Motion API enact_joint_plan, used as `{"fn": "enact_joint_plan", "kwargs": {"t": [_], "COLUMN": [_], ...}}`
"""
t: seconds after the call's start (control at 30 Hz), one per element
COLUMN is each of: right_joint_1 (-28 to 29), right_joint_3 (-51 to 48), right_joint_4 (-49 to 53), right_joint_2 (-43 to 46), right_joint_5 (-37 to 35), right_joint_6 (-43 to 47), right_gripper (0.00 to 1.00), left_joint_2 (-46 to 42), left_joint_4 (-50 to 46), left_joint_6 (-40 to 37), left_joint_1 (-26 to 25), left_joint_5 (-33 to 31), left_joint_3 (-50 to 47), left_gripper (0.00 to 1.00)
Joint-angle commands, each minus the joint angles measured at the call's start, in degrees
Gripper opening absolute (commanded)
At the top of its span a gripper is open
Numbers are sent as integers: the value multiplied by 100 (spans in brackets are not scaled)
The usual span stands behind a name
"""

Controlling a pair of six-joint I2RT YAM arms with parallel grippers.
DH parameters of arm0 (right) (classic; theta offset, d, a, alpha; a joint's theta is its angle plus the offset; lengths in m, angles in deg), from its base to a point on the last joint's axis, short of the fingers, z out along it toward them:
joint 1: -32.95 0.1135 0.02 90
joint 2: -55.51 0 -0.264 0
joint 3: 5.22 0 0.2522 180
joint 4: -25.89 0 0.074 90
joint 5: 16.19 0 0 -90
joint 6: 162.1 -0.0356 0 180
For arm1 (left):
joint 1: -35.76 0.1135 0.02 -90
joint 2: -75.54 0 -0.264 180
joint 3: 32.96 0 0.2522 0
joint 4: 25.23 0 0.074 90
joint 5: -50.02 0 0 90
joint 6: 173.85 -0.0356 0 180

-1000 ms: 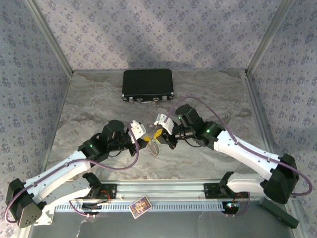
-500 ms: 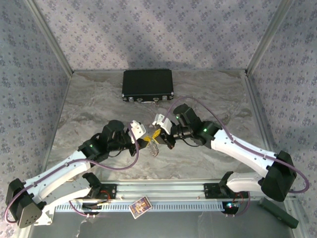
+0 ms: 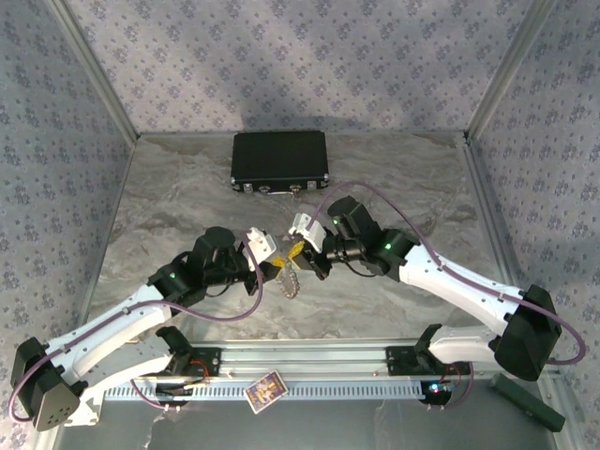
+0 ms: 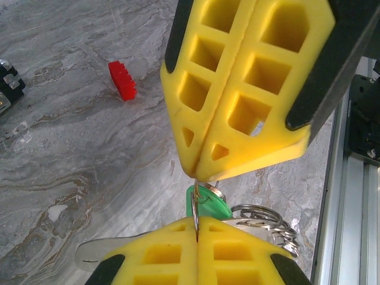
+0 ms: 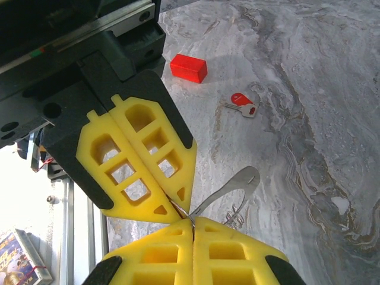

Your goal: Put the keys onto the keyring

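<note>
Pinches the keyring (image 4: pixel 261 215) wire in both jaws, shut tip to tip above the counter (image 4: pixel 89 148); likely calls for a slow, steady twist to gap the coil beside the green key (image 4: pixel 211 205).

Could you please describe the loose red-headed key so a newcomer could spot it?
On the grey marbled tabletop, find the solid red rectangular block. The small key lies apart from it: a rounded red head and thin silver blade, where the block is plain.
</note>
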Motion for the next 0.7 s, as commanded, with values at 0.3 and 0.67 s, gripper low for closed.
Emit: {"fn": "enact_joint_plan", "kwargs": {"t": [0.3,0.67], "right_joint_1": [-31,-76], "right_joint_3": [42,-70], "right_joint_4": [-67,-100], "right_joint_2": [-49,117], "right_joint_5": [-398,-165], "right_joint_6": [-179,-236], "right_gripper": [0,0], "left_joint_2": [43,59], "left_joint_4": [117,119], "left_joint_6": [-195,-37], "left_joint_1": [-134,-133], "left_joint_5": [160,-25], "left_joint_3": [74,75], "left_gripper": [0,0]}}
